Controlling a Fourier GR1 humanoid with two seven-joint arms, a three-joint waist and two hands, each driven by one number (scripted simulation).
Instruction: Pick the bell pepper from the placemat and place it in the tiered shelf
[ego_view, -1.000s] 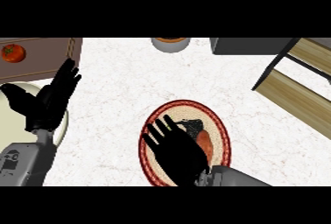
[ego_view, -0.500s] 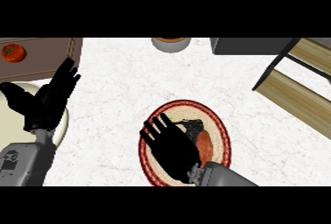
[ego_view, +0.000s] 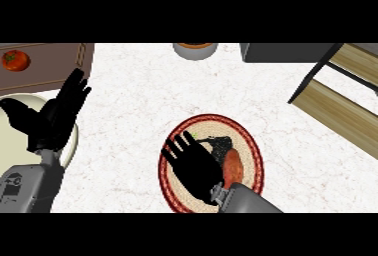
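Observation:
A round woven placemat (ego_view: 255, 150) with a dark red rim lies on the white counter, low in the middle. On it sits the reddish-orange bell pepper (ego_view: 232, 164), partly hidden by my right hand (ego_view: 193, 162). That hand lies flat over the mat's left half, fingers straight and spread, just left of the pepper and touching or nearly touching it. My left hand (ego_view: 52, 117) rests open at the far left, fingers up. The tiered shelf (ego_view: 345, 95), wooden boards in a black frame, stands at the upper right.
A tomato (ego_view: 15, 60) sits on a brown board (ego_view: 52, 62) at the upper left. A cream plate (ego_view: 11, 137) lies under my left hand. A small bowl (ego_view: 196, 49) stands at the counter's far edge, with a dark box (ego_view: 284, 51) beside it.
My right hand has slid left and slightly away from me over the placemat, uncovering more of the pepper on its right. The left hand has not moved.

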